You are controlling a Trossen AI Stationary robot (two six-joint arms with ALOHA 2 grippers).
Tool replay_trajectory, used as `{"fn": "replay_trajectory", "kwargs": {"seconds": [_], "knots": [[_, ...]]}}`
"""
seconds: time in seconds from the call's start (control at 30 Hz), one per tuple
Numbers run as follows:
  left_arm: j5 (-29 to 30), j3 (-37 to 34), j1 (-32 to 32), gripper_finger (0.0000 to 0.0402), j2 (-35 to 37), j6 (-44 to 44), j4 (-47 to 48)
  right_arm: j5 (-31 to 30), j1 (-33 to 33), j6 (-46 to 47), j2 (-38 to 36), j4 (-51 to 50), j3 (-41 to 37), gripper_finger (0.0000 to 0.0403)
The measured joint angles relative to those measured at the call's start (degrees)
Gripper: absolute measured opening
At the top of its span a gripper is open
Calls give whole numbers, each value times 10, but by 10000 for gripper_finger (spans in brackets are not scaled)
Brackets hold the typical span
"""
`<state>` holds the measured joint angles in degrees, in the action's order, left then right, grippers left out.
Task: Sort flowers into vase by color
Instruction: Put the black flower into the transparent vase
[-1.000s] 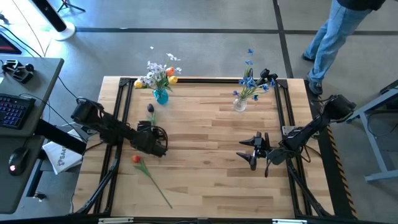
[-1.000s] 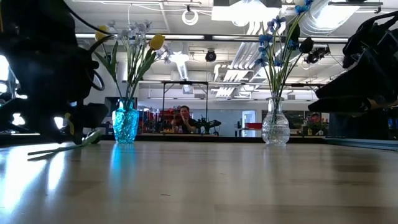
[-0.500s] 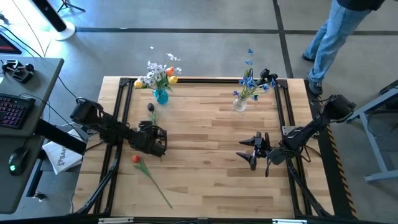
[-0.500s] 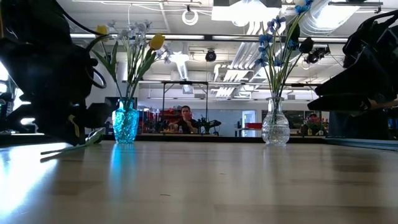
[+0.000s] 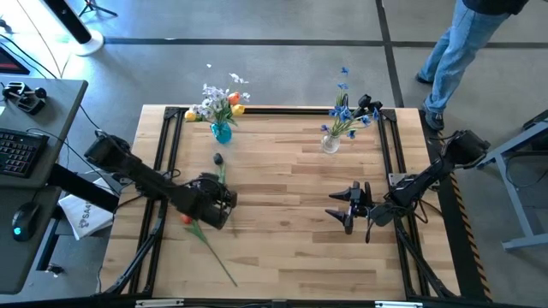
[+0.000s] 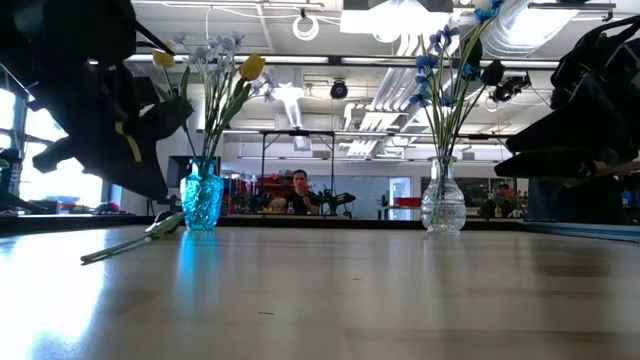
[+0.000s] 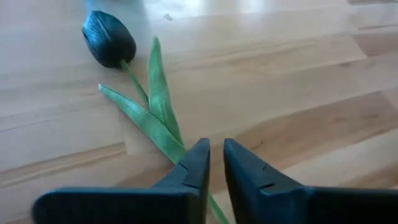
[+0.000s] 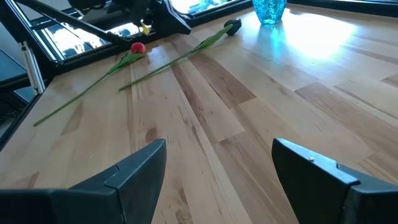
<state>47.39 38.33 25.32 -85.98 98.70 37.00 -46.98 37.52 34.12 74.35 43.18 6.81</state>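
A dark, almost black tulip (image 5: 219, 159) lies flat on the wooden table, its stem running toward the near edge under my left gripper (image 5: 219, 198). The gripper's fingers stand almost together over the stem (image 7: 163, 124), and the right wrist view shows it raised above the table (image 8: 146, 18). A red tulip (image 5: 187, 219) lies flat to its near left. A blue vase (image 5: 222, 131) holds yellow, orange and white flowers. A clear vase (image 5: 330, 143) holds blue ones. My right gripper (image 5: 349, 210) waits open at the right.
A black frame (image 5: 167, 171) runs along the table's left, far and right sides. A desk with a keyboard (image 5: 21, 154) stands left of the table. A person (image 5: 454, 51) stands beyond the far right corner. Bare wood (image 5: 282, 248) lies between the arms.
My left gripper has gone a little toward the table's near right and has risen off the table. The dark tulip has slid along the table with it, its head now nearer the middle and farther from the blue vase. It lies flat.
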Motion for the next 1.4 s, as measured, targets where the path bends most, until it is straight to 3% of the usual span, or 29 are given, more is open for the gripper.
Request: {"fn": "replay_trajectory", "kwargs": {"seconds": [0.13, 0.33, 0.47, 0.63, 0.9, 1.03, 1.1, 1.2, 1.3, 1.4], "knots": [[-11, 0, -19, 79, -13, 2, 2, 0, 0, 0, 0, 0, 0, 288], [-74, 0, -70, 155, -46, 28, -8, 0, 0, 0, 0, -1, 0, 288], [-82, 0, -99, 172, -73, 8, -29, 0, 0, 0, 0, -2, 0, 288], [-97, 1, -119, 140, -87, -34, -42, 0, 0, 0, 0, -4, 0, 288], [-99, 5, -107, 13, -79, -77, -51, -2, 0, 0, 0, -5, 0, 288], [-38, 26, -84, 13, -69, -123, -78, -22, 0, 1, 0, -1, 0, 288], [7, 35, -70, 8, -67, -171, -125, -21, 0, 4, 0, 3, 0, 288], [75, 38, -47, 4, -65, -283, -249, 30, 0, -17, 0, 15, 0, 288], [130, 37, -26, 4, -68, -442, -425, 86, 0, -56, 0, 26, 11, 288], [140, 37, -13, 2, -77, -629, -608, 120, 0, -121, 0, 26, 42, 288]]}}
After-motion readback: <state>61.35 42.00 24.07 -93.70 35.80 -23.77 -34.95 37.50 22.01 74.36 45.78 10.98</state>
